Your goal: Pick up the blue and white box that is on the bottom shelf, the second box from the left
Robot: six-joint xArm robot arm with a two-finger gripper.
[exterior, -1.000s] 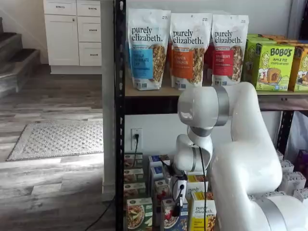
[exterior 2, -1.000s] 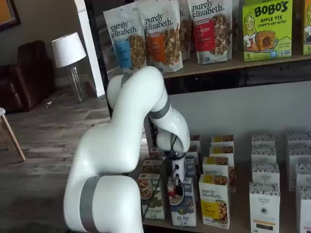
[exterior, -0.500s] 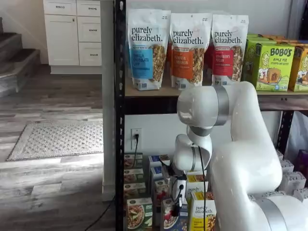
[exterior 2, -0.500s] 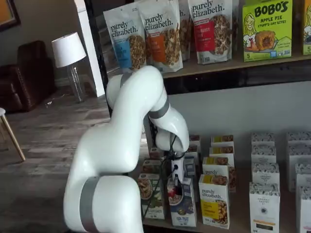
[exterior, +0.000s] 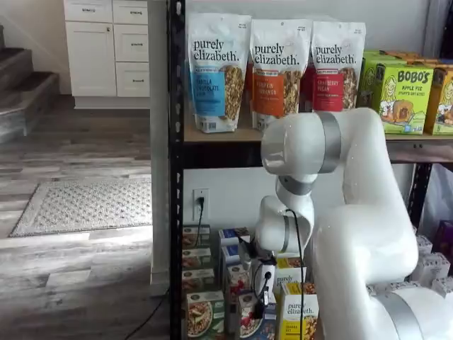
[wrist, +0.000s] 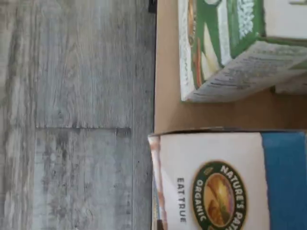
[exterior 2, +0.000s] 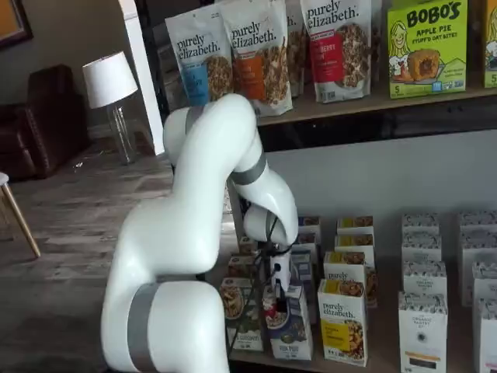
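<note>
The blue and white box (exterior 2: 291,330) stands at the front of the bottom shelf (exterior 2: 373,353), tilted a little out of line with its neighbours. It also shows in a shelf view (exterior: 248,322). My gripper (exterior 2: 277,299) hangs straight down on the box's top, its black fingers closed on it; it also shows in a shelf view (exterior: 260,303). The wrist view shows the box's white and blue top (wrist: 230,182) close up, with a round green logo. The fingers are out of that view.
A green-fronted box (exterior 2: 237,315) stands just left of the held box, also in the wrist view (wrist: 225,48). A yellow "purely elizabeth" box (exterior 2: 342,320) stands just right. Further box rows stand behind. White boxes (exterior 2: 423,326) stand farther right. The black rack post (exterior: 176,177) is at the left.
The arm's upper joints have risen a little. The blue and white box has tipped and shifted slightly toward the shelf's front, with the gripper on it.
</note>
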